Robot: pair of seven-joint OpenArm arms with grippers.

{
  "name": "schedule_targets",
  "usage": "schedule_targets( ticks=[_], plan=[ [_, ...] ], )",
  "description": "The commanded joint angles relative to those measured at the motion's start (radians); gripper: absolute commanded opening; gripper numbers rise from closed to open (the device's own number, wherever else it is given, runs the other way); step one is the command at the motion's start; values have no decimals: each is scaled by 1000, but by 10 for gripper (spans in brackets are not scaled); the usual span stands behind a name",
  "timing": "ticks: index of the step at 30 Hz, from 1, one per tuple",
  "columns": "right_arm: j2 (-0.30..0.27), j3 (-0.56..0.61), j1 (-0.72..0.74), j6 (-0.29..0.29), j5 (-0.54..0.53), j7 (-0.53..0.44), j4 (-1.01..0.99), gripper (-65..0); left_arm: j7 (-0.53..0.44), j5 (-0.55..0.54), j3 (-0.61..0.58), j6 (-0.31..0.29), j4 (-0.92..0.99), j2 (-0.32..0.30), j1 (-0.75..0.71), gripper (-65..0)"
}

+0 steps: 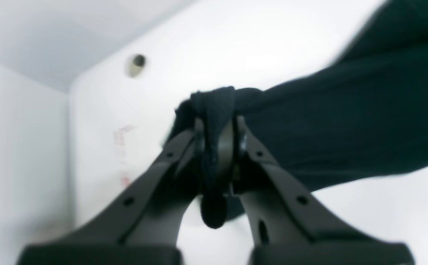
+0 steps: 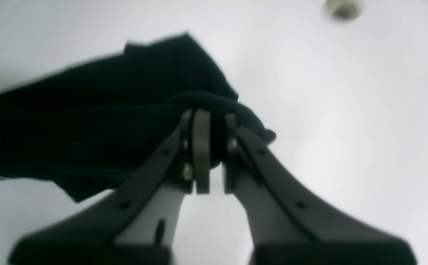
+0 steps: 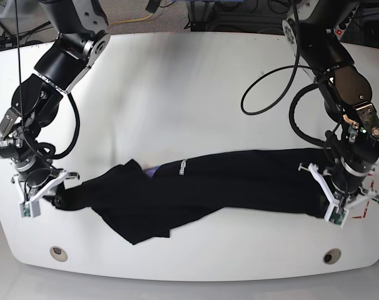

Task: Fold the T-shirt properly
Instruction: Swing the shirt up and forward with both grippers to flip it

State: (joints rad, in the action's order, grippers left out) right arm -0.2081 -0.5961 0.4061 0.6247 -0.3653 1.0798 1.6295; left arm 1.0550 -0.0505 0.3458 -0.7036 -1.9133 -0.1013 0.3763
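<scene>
T-shirt (image 3: 196,187): black, stretched in a long band left to right across the near half of the white table (image 3: 189,81), base view.
Left wrist view: left gripper (image 1: 217,132) jaws pinched narrow on a bunched T-shirt edge.
Right wrist view: right gripper (image 2: 210,147) jaws clamped narrow on gathered T-shirt fabric.

Note for you, matls only: T-shirt (image 3: 196,187) is soft matt black cloth, creased, w/ a stitched hem bunched at the pinch. Left gripper (image 1: 217,147) fingers look like matt dark grey plastic, smooth; right gripper (image 2: 210,147) same finish. Table (image 3: 189,94) under the T-shirt is smooth white, slight sheen.
</scene>
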Motion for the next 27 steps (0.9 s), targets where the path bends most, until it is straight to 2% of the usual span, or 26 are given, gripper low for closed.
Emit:
schedule_targets(
  ticks=[1,3,7,12,17,23,27],
  plan=[
    [-32,3,69,-1,-18,-20,18,-614,-2,-9,2,5,-22,-8,82,-650],
    [-54,5,106,-1,-18,-20,18,-614,1,-9,5,5,-22,-10,131,-650],
    [-112,83,196,-1,-16,-20,18,-614,6,-7,5,5,-22,-11,241,-649],
    [-179,127,307,-1,-24,-13,18,-614,117,-7,2,5,-21,-16,419,-649],
    [-218,130,437,1,-22,38,18,-610,146,-7,-35,5,-15,-77,570,-649],
    [-281,152,480,11,-56,50,21,-610,149,-12,-106,5,-15,-127,628,-647],
    [-293,153,446,24,-87,78,22,-610,149,-15,-124,5,-19,-139,556,-647]
  ],
)
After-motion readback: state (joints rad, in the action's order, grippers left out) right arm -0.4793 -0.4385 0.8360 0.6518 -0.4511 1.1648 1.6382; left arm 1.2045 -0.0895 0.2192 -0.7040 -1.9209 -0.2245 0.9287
